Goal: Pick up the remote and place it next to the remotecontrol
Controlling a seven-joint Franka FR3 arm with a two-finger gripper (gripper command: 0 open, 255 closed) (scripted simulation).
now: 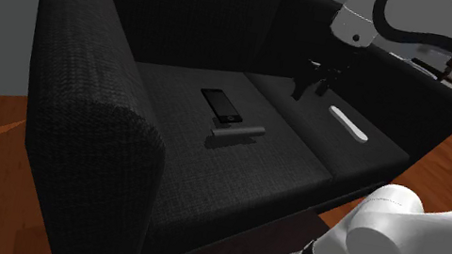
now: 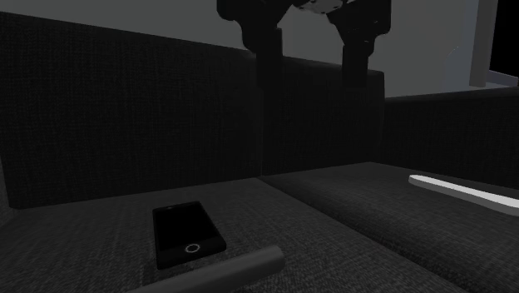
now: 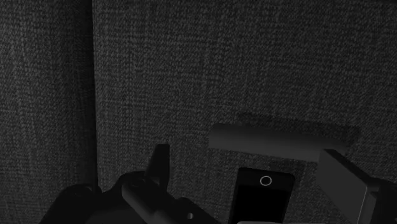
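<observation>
Dark woven sofa seat (image 1: 232, 189) carries the grey bar-shaped remote (image 1: 237, 134), flat on the cushion at the shoulder view's left, just beside a black rectangular phone (image 1: 221, 104). The all-black two-finger gripper (image 1: 310, 83) hangs above the cushion seam, apart from the remote, fingers spread wide and empty. A white slim remote control (image 1: 347, 124) lies on the other cushion.

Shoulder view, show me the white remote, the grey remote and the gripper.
white remote (image 1: 348, 124), shoulder view, middle of its top.
grey remote (image 1: 237, 133), shoulder view, middle of its length.
gripper (image 1: 309, 91), shoulder view, between its fingertips.
</observation>
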